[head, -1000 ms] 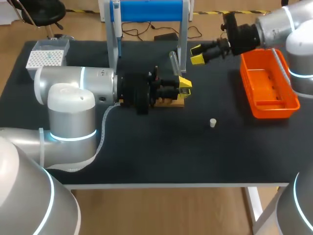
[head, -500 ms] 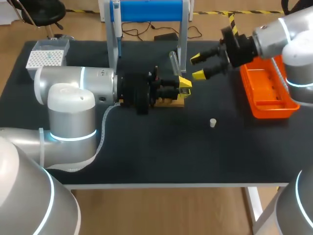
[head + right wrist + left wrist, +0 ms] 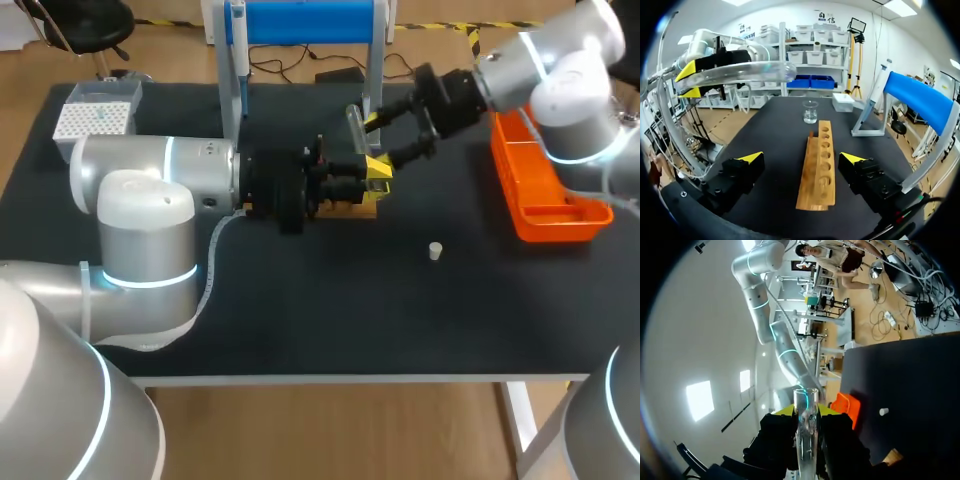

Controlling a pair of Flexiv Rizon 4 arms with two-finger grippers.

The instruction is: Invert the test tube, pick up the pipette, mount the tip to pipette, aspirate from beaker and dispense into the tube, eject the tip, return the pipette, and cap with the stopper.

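With the left gripper [image 3: 378, 176] clamped on the test tube [image 3: 805, 437] by the wooden rack [image 3: 818, 165] and the right gripper [image 3: 381, 139] standing apart just beside the tube, a misaligned closure could knock, crack or drop the glass between the 2 grippers.

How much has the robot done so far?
Only the left gripper's grasp looks finished. The left gripper holds the clear glass test tube by the wooden rack; the open right gripper faces it. The slim white pipette rests on its blue stand and the small white stopper lies loose: all left.
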